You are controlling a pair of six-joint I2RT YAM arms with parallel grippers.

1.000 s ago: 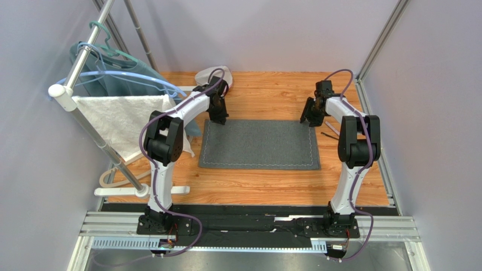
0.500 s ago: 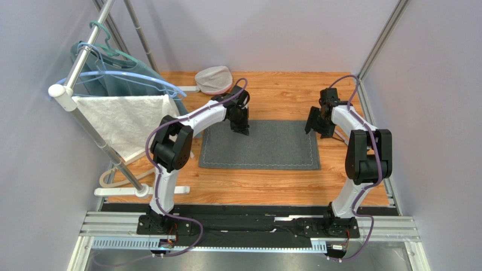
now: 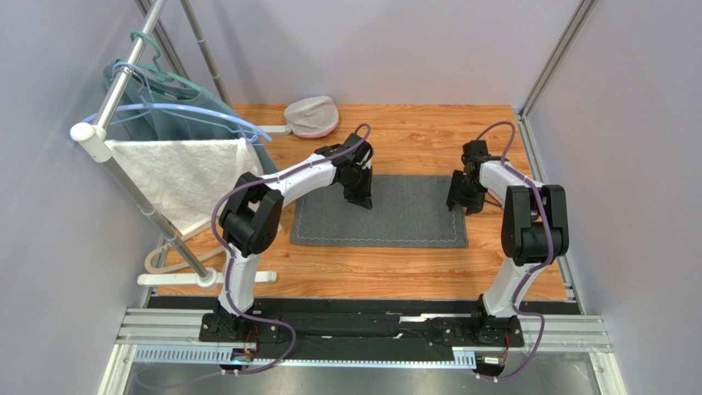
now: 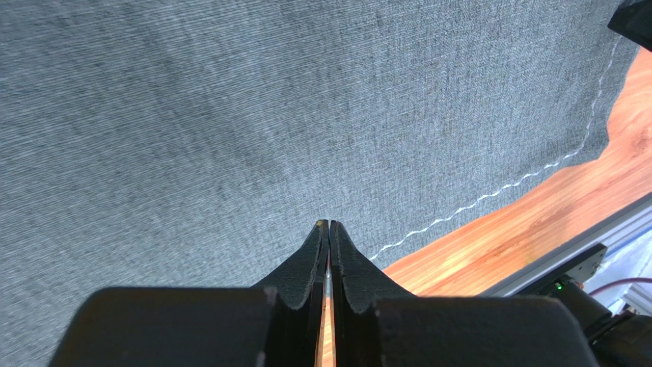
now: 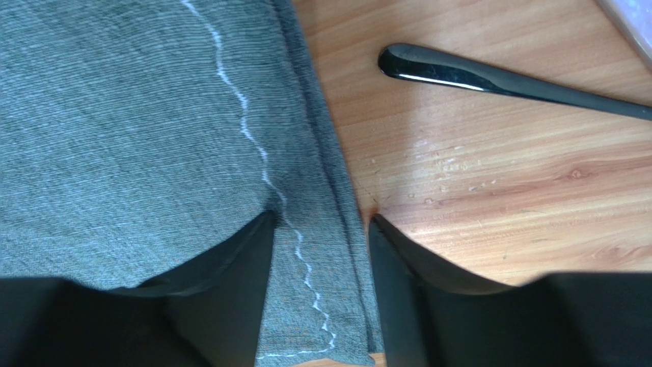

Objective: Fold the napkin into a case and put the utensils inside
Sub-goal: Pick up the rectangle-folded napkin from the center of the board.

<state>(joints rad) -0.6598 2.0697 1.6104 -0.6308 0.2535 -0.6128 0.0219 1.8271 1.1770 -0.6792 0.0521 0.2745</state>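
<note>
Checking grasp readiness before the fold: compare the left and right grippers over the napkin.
The left gripper has its fingers pressed shut; the right gripper has its fingers open. The left points at cloth inside the napkin's stitched line; the right straddles the napkin's right edge, one finger over cloth, one over wood. A black utensil lies near the right gripper, none by the left. Both sit low over the same napkin.

The wooden table [image 3: 412,271] carries a dark grey napkin [image 3: 404,218] spread across its middle. A black utensil [image 5: 490,76] lies on bare wood near the napkin's right edge, not touching it. A pale rounded cap [image 3: 311,115] sits at the far side, and a white rack foot [image 3: 177,279] rests at the near left.
</note>
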